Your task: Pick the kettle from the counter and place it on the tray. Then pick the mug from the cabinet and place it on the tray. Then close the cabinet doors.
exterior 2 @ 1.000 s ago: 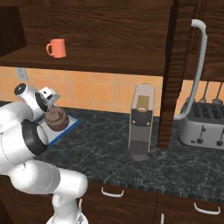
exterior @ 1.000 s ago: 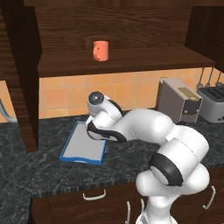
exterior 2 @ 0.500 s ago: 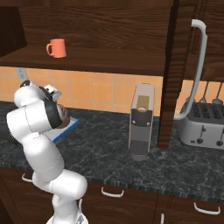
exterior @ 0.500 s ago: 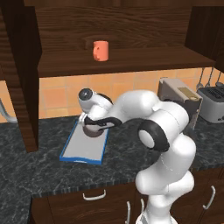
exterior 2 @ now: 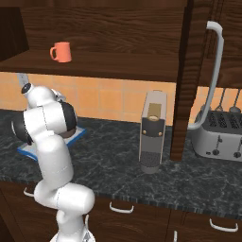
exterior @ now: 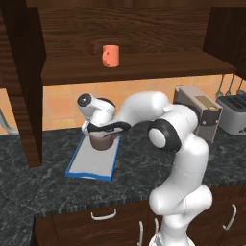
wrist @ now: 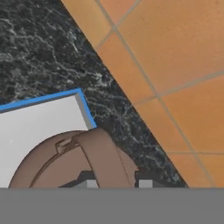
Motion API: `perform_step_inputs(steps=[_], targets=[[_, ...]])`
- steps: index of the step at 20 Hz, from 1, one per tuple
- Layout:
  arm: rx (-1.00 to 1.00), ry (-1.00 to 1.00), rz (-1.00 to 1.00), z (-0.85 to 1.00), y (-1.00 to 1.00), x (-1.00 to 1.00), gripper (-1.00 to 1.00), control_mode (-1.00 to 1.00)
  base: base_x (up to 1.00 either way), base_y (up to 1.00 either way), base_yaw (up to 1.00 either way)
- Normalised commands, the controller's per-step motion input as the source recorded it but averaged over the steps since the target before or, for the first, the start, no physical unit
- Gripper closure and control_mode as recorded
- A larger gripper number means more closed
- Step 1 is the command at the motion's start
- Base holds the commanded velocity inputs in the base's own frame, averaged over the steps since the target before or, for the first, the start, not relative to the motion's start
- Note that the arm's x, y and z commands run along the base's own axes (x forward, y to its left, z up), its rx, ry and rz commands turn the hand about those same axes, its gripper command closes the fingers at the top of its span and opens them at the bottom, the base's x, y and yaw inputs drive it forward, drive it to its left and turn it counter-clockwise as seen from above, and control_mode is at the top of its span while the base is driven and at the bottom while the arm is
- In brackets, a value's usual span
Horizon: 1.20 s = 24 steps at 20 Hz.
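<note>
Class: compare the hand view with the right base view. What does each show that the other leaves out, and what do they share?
Hand view alone: the gripper shut on the kettle's arched handle, over the far corner of the tray. Right base view alone: the mug on the cabinet shelf, a coffee machine and a toaster. Shared: the tray's blue rim, the marbled counter and the orange tiles.

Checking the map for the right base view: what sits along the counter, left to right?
Tray → coffee machine → toaster. The mug sits up on the cabinet shelf, above the left end.
</note>
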Motion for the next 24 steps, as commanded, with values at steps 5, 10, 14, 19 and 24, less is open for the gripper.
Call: perform_step_inputs(steps=[5,10,14,19,24], targets=[[0.0,-0.01,-0.01,-0.47,0.01,-0.05,-1.0,-1.0,0.0,0.0,0.0],[0.0,-0.07,-0.02,-0.06,-0.05,0.0,-1.0,-1.0,0.0,0.0,0.0],[0.0,-0.24,-0.01,0.03,-0.13,-0.01,-1.0,-1.0,0.0,0.0,0.0],[0.03,-0.17,-0.01,0.21,-0.01,-0.66,-1.0,-1.0,0.0,0.0,0.0],[0.12,-0.04,-0.07,0.58,-0.08,-0.79,-1.0,-1.0,0.0,0.0,0.0]])
